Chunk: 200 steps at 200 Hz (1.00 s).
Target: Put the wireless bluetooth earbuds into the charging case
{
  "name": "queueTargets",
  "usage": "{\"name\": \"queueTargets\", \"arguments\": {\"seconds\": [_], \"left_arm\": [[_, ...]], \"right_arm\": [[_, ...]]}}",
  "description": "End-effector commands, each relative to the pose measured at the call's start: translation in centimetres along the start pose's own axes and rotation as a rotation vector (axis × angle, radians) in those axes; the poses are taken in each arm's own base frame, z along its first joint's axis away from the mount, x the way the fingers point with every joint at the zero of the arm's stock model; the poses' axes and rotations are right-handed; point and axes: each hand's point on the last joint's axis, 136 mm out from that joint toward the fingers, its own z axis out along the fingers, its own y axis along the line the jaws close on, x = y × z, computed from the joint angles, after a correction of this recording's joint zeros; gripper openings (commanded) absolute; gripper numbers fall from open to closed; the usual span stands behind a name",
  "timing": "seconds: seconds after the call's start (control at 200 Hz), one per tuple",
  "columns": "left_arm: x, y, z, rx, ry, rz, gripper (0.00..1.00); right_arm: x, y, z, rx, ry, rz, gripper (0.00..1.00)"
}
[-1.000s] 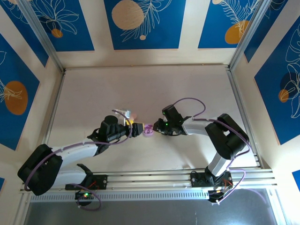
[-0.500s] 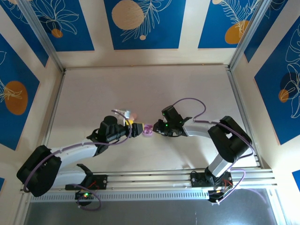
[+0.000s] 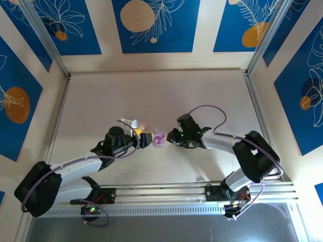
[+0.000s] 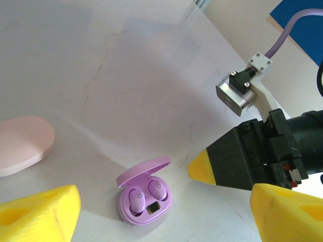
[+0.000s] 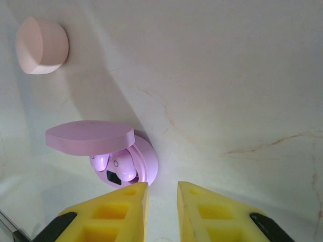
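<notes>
As we look down on the pale, faintly veined desk (image 3: pixel 151 96), we see the two arms reaching in from its near edge and meeting near the middle. The left arm (image 3: pixel 75 164) slants up from the lower left, and the right arm (image 3: pixel 237 146) bends in from the lower right. Their hands face each other across a small gap. The left hand (image 3: pixel 147 139) has its yellow-tipped fingers (image 4: pixel 43 212) spread wide apart and grips nothing. From its own wrist camera we see those fingers standing to either side of the purple charging case (image 4: pixel 146 196) without touching it. The right hand (image 5: pixel 161 189) has its fingers only narrowly apart, a thin slit between them, and it too holds nothing; its tips hang just beside the same case. That case rests on the desk with its lid (image 5: pixel 88 136) hinged up and tilted. A closed pale pink case (image 5: pixel 41 44) lies on the desk a little beyond it, apart from both hands. Smallest of all, the two light purple earbuds (image 4: pixel 136 199) sit side by side in the wells of the open case, and just in front of them we can make out a small dark patch (image 5: pixel 112 176).
</notes>
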Motion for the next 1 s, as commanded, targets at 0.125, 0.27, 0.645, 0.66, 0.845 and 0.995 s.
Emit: {"name": "queueTargets", "arguments": {"seconds": [0.125, 0.27, 0.645, 0.66, 0.845, 0.995], "left_arm": [[-1.2, -0.6, -1.5, 0.004, -0.087, 0.056, 0.92], [-1.3, -0.1, -1.5, -0.025, -0.085, 0.064, 0.97], [0.4, 1.9, 0.5, -0.109, 0.025, -0.007, 0.85], [0.6, 2.1, 0.7, -0.117, 0.034, -0.011, 0.83], [1.1, 3.0, 1.3, -0.126, 0.074, -0.067, 0.58], [1.2, 3.6, 1.3, -0.142, 0.080, -0.085, 0.44]], "right_arm": [[-0.1, 0.1, -2.4, 0.011, -0.029, -0.022, 0.23], [-0.7, 1.3, -3.5, 0.001, -0.044, -0.056, 0.26], [-2.1, 5.0, -3.0, 0.022, 0.000, -0.163, 0.26], [-2.1, 5.2, -2.9, 0.023, 0.001, -0.166, 0.26], [-2.4, 6.5, -1.6, 0.041, 0.045, -0.200, 0.26], [-2.3, 7.0, -0.1, 0.074, 0.095, -0.213, 0.23]]}}
